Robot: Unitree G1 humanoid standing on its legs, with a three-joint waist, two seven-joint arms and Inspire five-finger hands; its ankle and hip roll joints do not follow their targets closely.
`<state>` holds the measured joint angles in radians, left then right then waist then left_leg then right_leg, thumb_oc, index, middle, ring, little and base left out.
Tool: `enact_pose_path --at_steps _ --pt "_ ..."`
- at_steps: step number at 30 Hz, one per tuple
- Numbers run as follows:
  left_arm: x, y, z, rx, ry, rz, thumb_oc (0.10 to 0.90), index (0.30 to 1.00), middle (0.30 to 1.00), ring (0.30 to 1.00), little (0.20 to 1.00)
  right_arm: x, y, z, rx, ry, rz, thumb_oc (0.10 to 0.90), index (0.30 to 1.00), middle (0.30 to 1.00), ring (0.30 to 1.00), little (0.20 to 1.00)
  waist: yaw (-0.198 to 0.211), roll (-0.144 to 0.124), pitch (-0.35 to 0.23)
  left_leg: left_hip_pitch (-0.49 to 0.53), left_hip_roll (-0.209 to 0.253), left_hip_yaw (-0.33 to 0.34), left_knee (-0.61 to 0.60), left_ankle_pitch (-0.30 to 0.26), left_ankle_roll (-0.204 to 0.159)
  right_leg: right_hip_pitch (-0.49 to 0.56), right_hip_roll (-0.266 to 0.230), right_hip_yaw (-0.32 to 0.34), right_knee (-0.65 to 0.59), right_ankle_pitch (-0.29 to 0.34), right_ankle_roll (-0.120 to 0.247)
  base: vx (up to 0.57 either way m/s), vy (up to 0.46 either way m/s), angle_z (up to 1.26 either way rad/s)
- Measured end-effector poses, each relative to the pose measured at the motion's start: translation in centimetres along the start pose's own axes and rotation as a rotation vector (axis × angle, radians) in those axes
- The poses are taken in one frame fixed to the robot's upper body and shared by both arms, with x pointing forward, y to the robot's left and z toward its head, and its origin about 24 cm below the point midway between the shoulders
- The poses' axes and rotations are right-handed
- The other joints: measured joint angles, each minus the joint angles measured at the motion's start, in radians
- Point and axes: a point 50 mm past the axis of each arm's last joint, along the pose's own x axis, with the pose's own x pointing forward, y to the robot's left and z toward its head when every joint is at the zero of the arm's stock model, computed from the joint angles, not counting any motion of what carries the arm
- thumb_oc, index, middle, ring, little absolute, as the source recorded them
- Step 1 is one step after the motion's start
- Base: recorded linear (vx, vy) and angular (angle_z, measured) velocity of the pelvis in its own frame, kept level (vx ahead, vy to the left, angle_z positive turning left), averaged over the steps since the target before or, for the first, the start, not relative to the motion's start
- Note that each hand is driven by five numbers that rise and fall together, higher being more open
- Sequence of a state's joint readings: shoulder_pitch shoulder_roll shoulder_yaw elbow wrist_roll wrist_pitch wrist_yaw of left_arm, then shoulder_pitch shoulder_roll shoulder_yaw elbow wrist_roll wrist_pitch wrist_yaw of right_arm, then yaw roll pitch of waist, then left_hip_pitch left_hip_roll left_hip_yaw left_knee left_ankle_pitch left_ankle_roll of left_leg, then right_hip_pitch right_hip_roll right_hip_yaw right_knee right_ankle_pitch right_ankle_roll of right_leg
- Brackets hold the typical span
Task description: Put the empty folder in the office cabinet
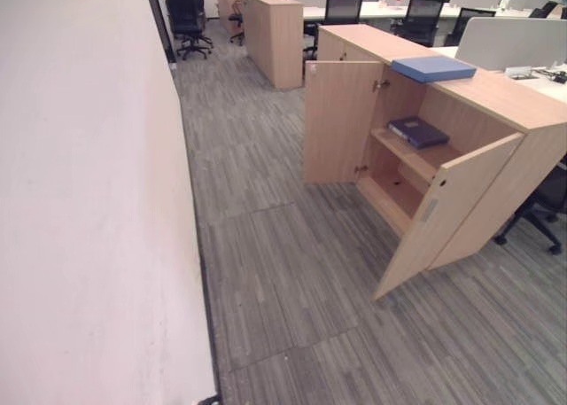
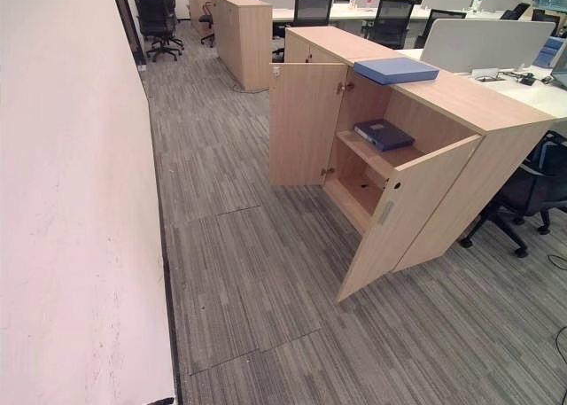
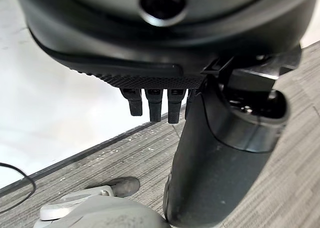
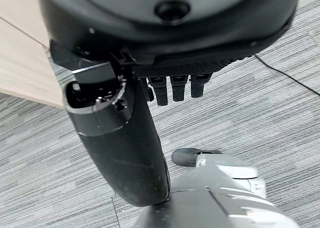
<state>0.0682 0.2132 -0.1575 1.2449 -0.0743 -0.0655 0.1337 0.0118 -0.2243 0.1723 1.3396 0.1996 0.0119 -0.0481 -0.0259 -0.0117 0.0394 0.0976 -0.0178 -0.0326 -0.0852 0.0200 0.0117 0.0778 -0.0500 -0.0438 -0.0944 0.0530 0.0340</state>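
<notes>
Each robot hand is built in dark, near-black material. On the left robot hand (image 3: pixel 165 48) a rounded glossy housing with a circular recess is seen, edged by a finely dotted textured strip; short ridged fingers (image 3: pixel 155 104) and a thick smooth thumb are attached. The right robot hand (image 4: pixel 170 43) is shaped alike.
</notes>
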Motion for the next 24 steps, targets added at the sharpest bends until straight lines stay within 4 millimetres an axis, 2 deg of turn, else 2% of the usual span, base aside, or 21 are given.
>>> enact_pose_path --at_steps 5,11,12,14,16,17,18,19,20,21,22,23,24 --pt "-0.1 0.0 -0.6 -0.059 0.023 -0.023 0.8 0.9 0.9 0.9 0.9 -0.1 -0.4 -1.1 -0.003 0.036 0.002 0.8 0.9 0.9 0.9 0.9 0.001 0.011 0.002 0.0 0.0 0.0 0.0 -0.003 -0.004 0.002 0.0 0.0 0.0 0.0 0.0 0.01 -0.003 0.0" --pt "-0.1 -0.5 -0.8 -0.023 0.037 -0.04 0.8 0.9 0.9 0.9 0.9 -0.2 -1.3 -2.2 -0.009 0.098 -0.024 0.8 0.9 0.9 0.9 0.9 -0.001 0.036 0.007 -0.006 0.0 -0.004 0.0 -0.004 -0.005 0.001 0.0 -0.002 0.0 0.0 0.0 0.03 -0.015 0.01" --pt "-0.1 -0.8 -0.7 -0.021 0.038 -0.046 0.8 0.9 0.9 0.9 0.9 -0.2 -1.6 -1.9 -0.019 0.094 -0.031 0.8 0.9 0.9 0.9 0.9 -0.002 0.054 0.014 -0.009 0.001 -0.006 0.0 -0.005 -0.004 -0.001 0.0 -0.003 0.0 -0.001 0.001 0.03 -0.038 0.03" --pt "-0.2 -1.4 -0.4 -0.02 0.032 -0.058 0.8 0.9 0.9 0.9 0.9 -0.2 -2.1 -1.9 -0.042 0.096 -0.043 0.8 0.9 0.9 0.9 0.9 -0.003 0.06 0.026 -0.012 0.0 -0.013 0.0 -0.006 0.0 -0.003 -0.001 -0.007 0.0 -0.004 0.005 0.02 -0.052 0.07" --pt "-0.2 -1.9 -0.2 -0.002 0.025 -0.073 0.8 0.9 0.9 0.9 0.9 -0.2 -2.6 -1.8 -0.05 0.101 -0.054 0.8 0.9 0.9 0.9 0.9 -0.003 0.08 0.033 -0.021 0.002 -0.02 0.0 -0.007 0.001 -0.012 0.001 -0.015 0.008 -0.008 0.003 0.0 -0.151 0.13" --pt "-0.1 -1.8 0.3 -0.011 0.014 -0.066 0.8 0.9 0.9 0.9 0.9 -0.1 -2.8 -1.2 -0.047 0.089 -0.059 0.8 0.9 0.9 0.9 0.9 0.002 0.091 0.051 -0.075 0.014 -0.029 0.059 -0.019 -0.041 -0.056 0.017 -0.042 0.062 -0.036 -0.013 -0.02 -0.279 0.36" --pt "0.1 -1.0 1.2 -0.05 -0.01 -0.03 0.8 0.9 0.9 0.9 0.9 0.0 -2.3 -0.6 -0.04 0.086 -0.049 0.8 0.9 0.9 0.9 0.9 0.004 0.072 0.086 -0.143 0.017 -0.026 0.191 -0.031 -0.085 -0.067 0.017 -0.073 0.078 -0.048 -0.031 0.02 -0.239 0.49" --pt "0.2 -0.9 1.5 -0.065 -0.017 -0.021 0.8 0.9 0.9 0.9 0.9 0.0 -2.1 -0.4 -0.031 0.088 -0.046 0.8 0.9 0.9 0.9 0.9 0.007 0.043 0.114 -0.186 0.015 -0.015 0.268 -0.023 -0.097 -0.07 0.01 -0.08 0.08 -0.054 -0.04 0.03 -0.158 0.6" --pt "0.3 -0.4 1.7 -0.077 -0.014 -0.004 0.8 0.9 0.9 0.9 0.9 0.1 -1.6 0.3 -0.009 0.059 -0.045 0.8 0.9 0.9 0.9 0.9 0.018 0.012 0.161 -0.297 0.018 0.014 0.495 0.005 -0.137 -0.065 0.004 -0.098 0.103 -0.069 -0.07 0.11 -0.078 0.3" --pt "0.3 -0.4 1.3 -0.075 0.004 -0.002 0.8 0.9 0.9 0.9 0.9 0.1 -1.5 0.4 -0.008 0.054 -0.049 0.8 0.9 0.9 0.9 0.9 0.031 0.002 0.169 -0.338 0.022 0.022 0.571 0.037 -0.146 -0.064 0.005 -0.098 0.11 -0.073 -0.083 0.14 -0.04 0.18" --pt "0.2 -0.4 0.6 -0.069 0.028 -0.001 0.8 0.9 0.9 0.9 0.9 0.1 -1.4 0.5 -0.01 0.052 -0.05 0.8 0.9 0.9 0.9 0.9 0.032 -0.006 0.175 -0.389 0.027 0.033 0.63 0.061 -0.146 -0.057 0.006 -0.097 0.108 -0.077 -0.096 0.19 0.006 0.15" --pt "0.1 -0.5 0.2 -0.07 0.039 -0.007 0.8 0.9 0.9 0.9 0.9 0.1 -1.4 0.8 -0.01 0.046 -0.054 0.8 0.9 0.9 0.9 0.9 0.03 0.001 0.176 -0.419 0.033 0.068 0.615 0.053 -0.134 -0.053 0.005 -0.101 0.094 -0.074 -0.103 0.24 0.067 0.25" --pt "0.1 -0.7 0.3 -0.07 0.038 -0.013 0.8 0.9 0.9 0.9 0.9 0.1 -1.6 0.7 -0.013 0.052 -0.063 0.8 0.9 0.9 0.9 0.9 0.031 0.005 0.182 -0.413 0.034 0.091 0.48 0.049 -0.123 -0.052 0.004 -0.103 0.08 -0.074 -0.102 0.25 0.088 0.19"
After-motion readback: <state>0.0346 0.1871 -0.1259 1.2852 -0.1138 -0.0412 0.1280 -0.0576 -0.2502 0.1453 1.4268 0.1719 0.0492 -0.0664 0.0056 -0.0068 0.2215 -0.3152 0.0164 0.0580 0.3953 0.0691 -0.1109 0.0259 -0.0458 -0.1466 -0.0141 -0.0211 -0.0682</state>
